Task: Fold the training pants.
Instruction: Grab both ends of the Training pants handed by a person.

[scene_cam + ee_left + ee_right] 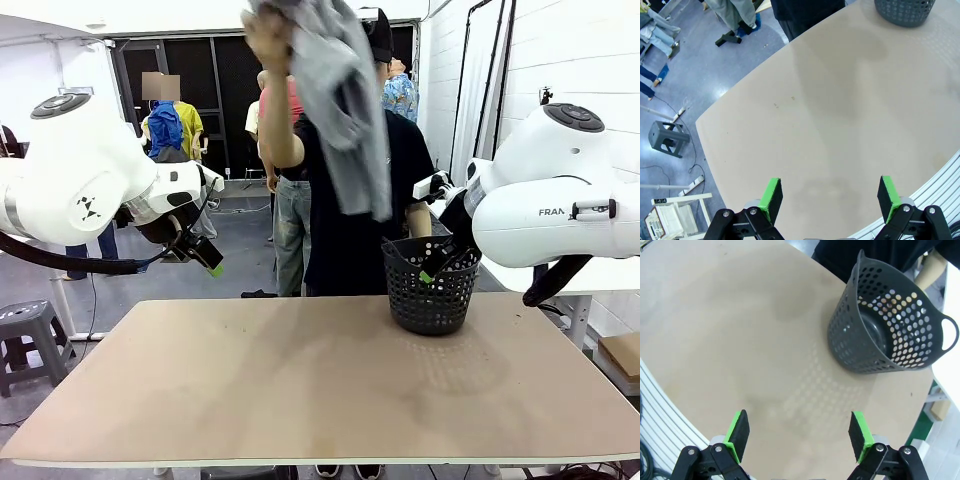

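Left gripper [830, 194]: jaws are held wide apart above the counter [840, 115]; nothing is gripped between the green pads.
Right gripper [799, 432]: spread just as wide, nothing held.
Counter: a smooth tan board with rounded corners.
Basket [885, 325]: round, perforated dark plastic with loop handles, set at the counter's far right.
Training pants [345, 100]: soft light grey fabric, bunched and held aloft to the left of the basket by the person's hand [268, 35]; the top is cut off and the waistband cannot be made out.
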### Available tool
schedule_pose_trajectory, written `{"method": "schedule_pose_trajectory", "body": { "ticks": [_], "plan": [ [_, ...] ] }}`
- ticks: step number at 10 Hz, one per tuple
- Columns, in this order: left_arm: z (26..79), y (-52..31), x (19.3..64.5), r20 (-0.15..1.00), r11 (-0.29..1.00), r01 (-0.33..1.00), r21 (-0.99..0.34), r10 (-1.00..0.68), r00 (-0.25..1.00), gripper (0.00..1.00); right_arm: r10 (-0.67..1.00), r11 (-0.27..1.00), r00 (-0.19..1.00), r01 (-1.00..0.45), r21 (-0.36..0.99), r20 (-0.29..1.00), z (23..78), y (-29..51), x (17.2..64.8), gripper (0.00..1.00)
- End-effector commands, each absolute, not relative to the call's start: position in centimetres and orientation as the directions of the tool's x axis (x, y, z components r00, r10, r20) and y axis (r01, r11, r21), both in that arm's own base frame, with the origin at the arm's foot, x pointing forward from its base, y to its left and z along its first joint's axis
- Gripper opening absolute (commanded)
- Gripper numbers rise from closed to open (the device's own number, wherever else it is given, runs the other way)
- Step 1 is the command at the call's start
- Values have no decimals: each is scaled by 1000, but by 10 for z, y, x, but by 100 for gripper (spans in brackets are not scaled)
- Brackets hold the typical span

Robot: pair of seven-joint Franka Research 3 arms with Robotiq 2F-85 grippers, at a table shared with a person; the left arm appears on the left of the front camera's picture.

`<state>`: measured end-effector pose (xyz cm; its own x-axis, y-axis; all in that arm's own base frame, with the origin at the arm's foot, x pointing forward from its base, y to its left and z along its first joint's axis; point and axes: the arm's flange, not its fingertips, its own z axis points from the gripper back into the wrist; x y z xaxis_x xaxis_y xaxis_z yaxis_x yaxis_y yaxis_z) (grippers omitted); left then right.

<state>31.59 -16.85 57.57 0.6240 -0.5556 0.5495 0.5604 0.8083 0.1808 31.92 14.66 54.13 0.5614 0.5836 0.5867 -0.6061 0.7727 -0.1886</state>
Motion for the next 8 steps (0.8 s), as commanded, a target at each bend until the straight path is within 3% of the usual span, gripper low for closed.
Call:
{"method": "schedule_pose_trajectory", "body": {
  "ticks": [1, 8],
  "plan": [
    [576, -168, 317, 551, 802, 567, 187, -564, 615, 100, 577, 777, 559, -601, -188, 595, 540, 147, 320, 100],
    [576, -168, 317, 551, 802, 567, 187, -564, 615, 100, 577, 777, 559, -601, -188, 595, 540, 147, 320, 100]
  ]
}}
